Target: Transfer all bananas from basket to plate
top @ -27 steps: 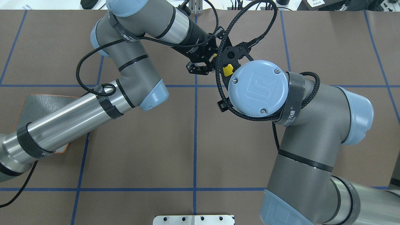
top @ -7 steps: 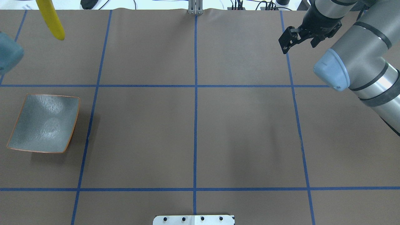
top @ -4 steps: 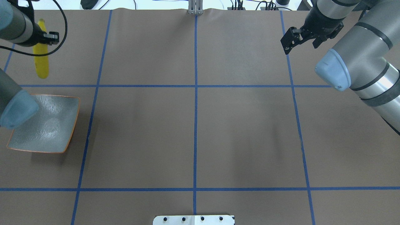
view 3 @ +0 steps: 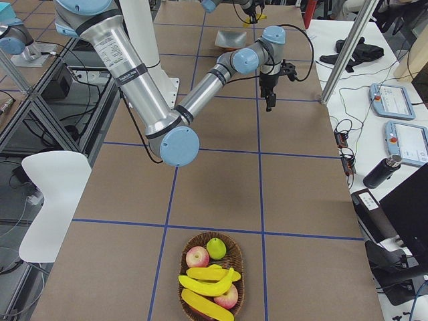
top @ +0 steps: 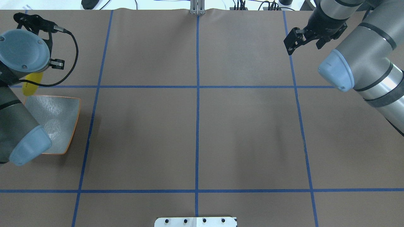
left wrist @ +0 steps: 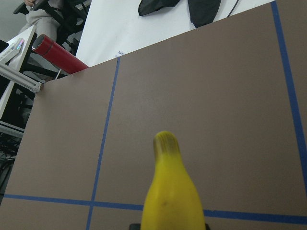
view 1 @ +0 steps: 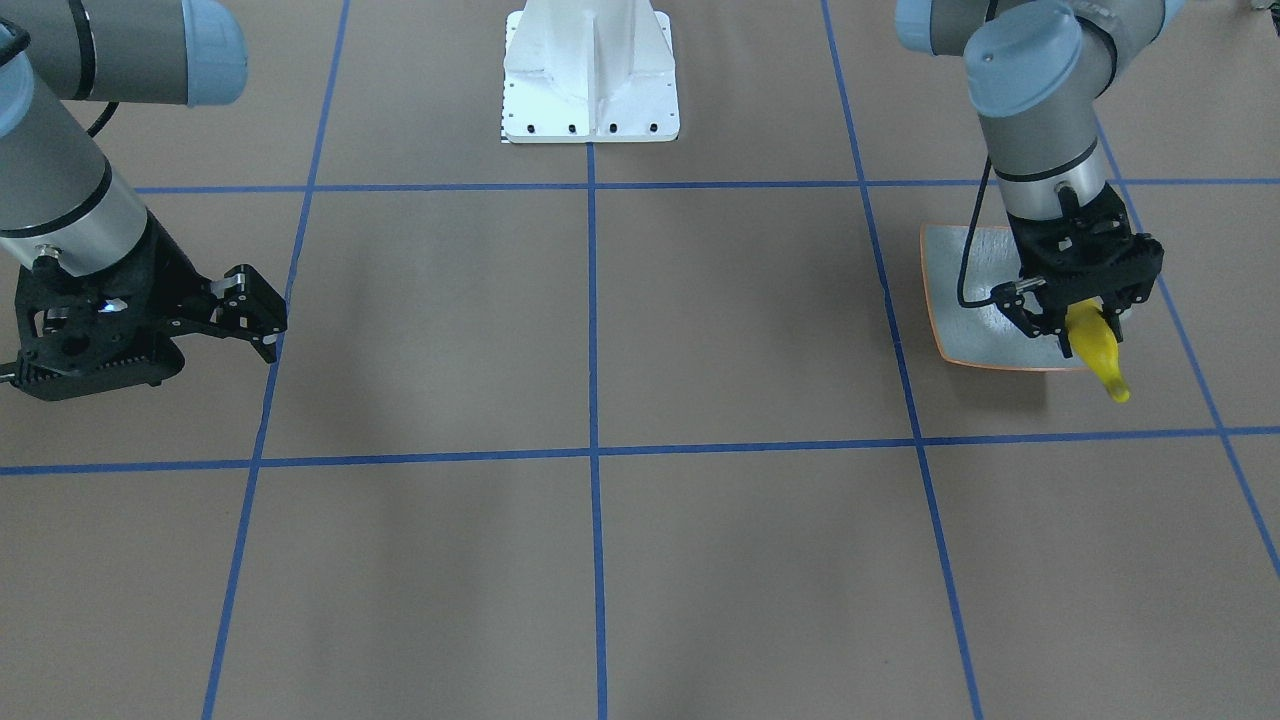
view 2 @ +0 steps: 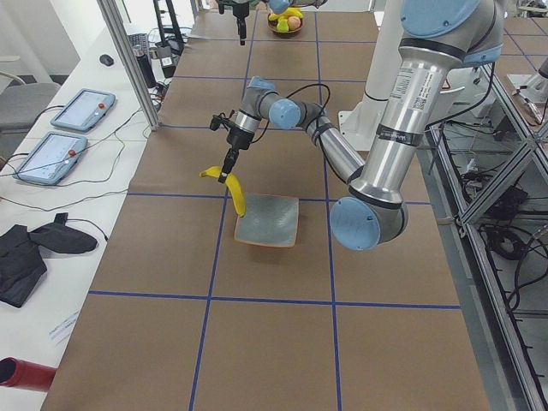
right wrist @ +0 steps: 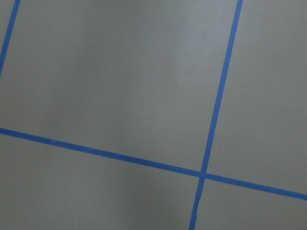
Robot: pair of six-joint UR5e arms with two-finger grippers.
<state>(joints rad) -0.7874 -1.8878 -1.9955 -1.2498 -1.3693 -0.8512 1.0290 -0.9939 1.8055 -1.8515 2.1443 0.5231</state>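
No words, numbers or brand names can be read anywhere. A strip of small dark print is seen on the silver tube of the left arm (view 2: 397, 103) and another on the silver tube of the right arm (view 3: 118, 52), but the letters are too small to be made out.

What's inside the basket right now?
The basket holds bananas, a green pear, one apple and another apple. Anything under that pile is covered.

A brown table (top: 246, 138) is gridded with blue tape (top: 197, 126); a white desk (view 2: 94, 223) alongside carries two tablets (view 2: 81, 110), and a white chair (view 3: 50, 194) stands opposite.
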